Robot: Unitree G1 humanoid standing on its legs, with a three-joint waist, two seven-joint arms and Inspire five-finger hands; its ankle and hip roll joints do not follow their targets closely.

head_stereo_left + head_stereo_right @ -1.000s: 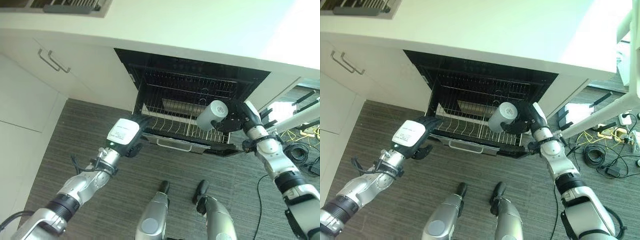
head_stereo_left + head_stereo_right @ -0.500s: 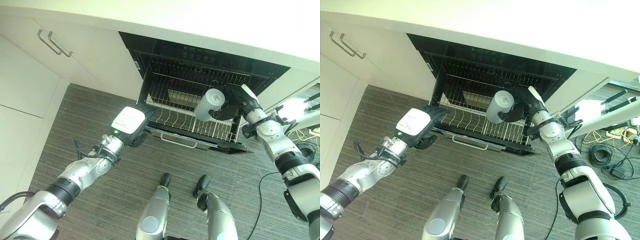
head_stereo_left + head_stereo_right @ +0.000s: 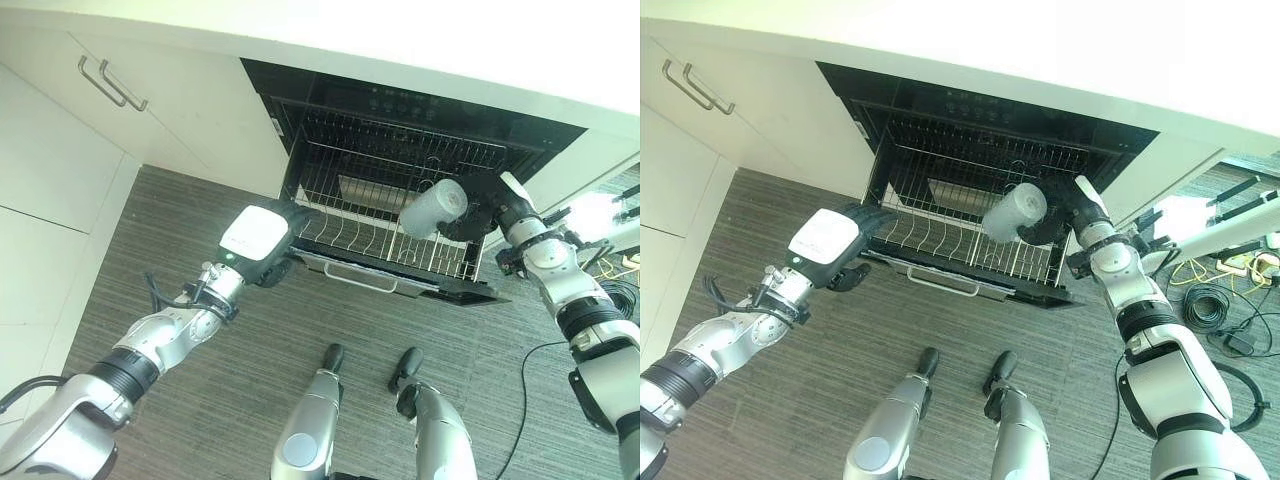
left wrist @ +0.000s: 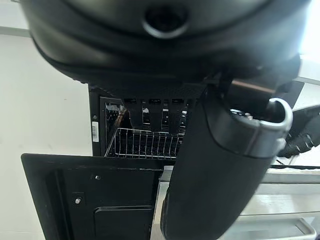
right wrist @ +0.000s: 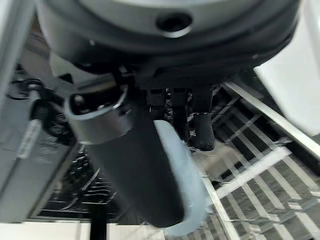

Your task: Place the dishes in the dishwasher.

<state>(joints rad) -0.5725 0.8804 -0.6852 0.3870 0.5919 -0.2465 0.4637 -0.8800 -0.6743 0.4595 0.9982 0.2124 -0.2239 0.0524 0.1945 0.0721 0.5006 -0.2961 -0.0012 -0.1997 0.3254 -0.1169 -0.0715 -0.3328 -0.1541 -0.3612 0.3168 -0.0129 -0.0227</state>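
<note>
A pale cup [image 3: 433, 207] hangs tilted on its side above the right part of the dishwasher's wire rack [image 3: 350, 235], which is pulled out over the open door [image 3: 470, 292]. My right hand [image 3: 478, 203] is shut on the cup; in the right wrist view the thumb [image 5: 131, 170] lies along the cup's side, with the rack's wires beneath. My left hand [image 3: 256, 235], with a white cover on its back, reaches with straight fingers [image 3: 872, 215] to the rack's left front corner and holds nothing. The rack looks bare of dishes.
White cabinets with bar handles [image 3: 110, 85] stand to the left under a white countertop [image 3: 420, 35]. A metal handle [image 3: 358, 281] runs along the rack's front. Loose cables [image 3: 1212, 305] lie on the grey floor at the right.
The cup has tipped slightly further onto its side and shifted slightly right over the rack. The left hand has barely moved; the camera shifted a little.
</note>
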